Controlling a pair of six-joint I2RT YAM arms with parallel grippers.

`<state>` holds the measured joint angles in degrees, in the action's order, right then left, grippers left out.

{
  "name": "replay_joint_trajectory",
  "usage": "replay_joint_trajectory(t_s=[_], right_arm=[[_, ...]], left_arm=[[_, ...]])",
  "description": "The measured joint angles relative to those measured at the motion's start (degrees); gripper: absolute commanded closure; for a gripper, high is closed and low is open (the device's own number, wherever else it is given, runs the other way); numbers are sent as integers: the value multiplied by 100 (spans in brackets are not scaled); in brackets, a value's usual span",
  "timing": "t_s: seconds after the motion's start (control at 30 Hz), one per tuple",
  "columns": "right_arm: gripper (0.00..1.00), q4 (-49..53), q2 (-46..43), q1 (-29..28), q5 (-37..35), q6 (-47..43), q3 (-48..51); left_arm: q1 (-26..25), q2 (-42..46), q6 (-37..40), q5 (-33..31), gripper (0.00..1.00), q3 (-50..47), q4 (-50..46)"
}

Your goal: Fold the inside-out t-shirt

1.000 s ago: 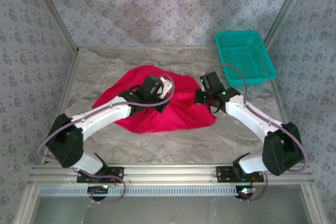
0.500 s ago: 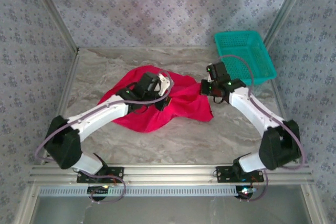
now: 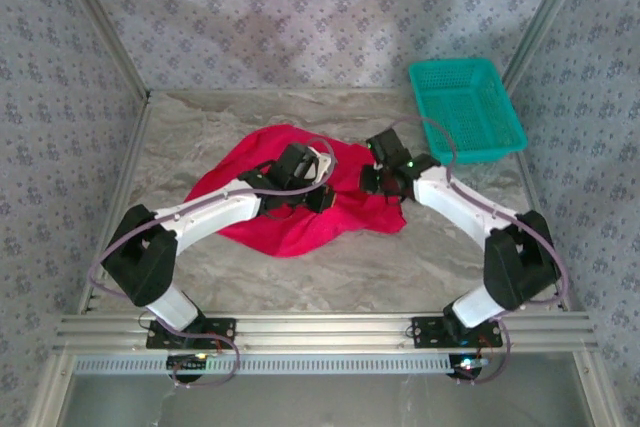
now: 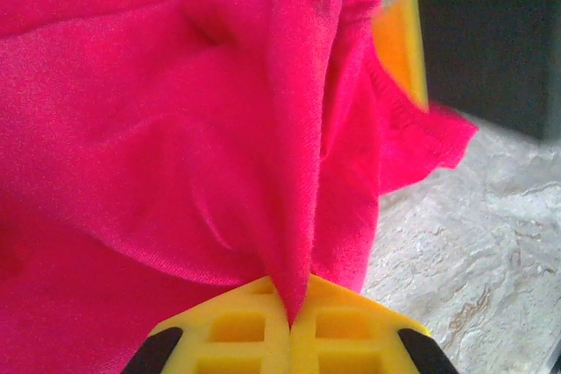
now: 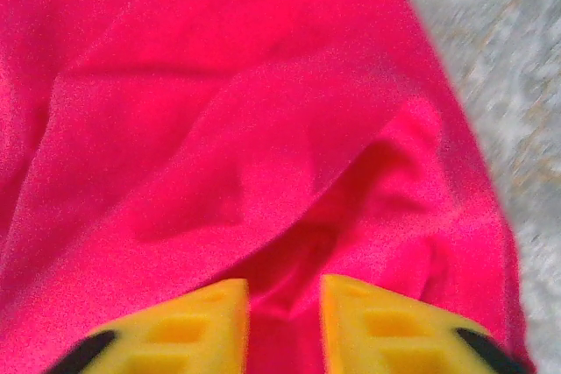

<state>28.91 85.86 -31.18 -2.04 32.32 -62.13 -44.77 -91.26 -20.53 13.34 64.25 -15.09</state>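
Left gripper (image 4: 289, 321) pinched tight on a raised fold of the t-shirt (image 4: 175, 129); right gripper (image 5: 285, 304) slightly parted over crumpled cloth (marbled grey table (image 4: 473, 251) alongside the hem).

Teal basket (image 3: 466, 112), far-right table (image 3: 180, 137) corner

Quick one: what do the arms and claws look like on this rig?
Both alike: left arm and right arm have white links, black joints, looping lilac cables; left claw and right claw have yellow pocketed fingers, black at the base.
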Motion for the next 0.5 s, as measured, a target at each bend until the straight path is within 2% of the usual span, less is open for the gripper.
replay_joint_trajectory(t_s=[0.13,0.23,0.3,0.33,0.4,0.5], right_arm=[[88,-402,-179,-236,166,219,564],[88,-710,120,-273,240,289,597],[84,-940,448,-271,264,317,503],[82,-1027,614,-271,273,337,426],[65,-1204,1025,-271,275,387,192],[48,-1333,1473,-267,227,459,-144]], left_arm=[[0,0,-57,42,100,11,7],[0,0,-61,59,100,11,-4],[0,0,-79,90,100,11,-9],[0,0,-85,105,100,11,-7],[0,0,-114,118,100,11,-7],[0,2,-127,129,100,9,-7]])
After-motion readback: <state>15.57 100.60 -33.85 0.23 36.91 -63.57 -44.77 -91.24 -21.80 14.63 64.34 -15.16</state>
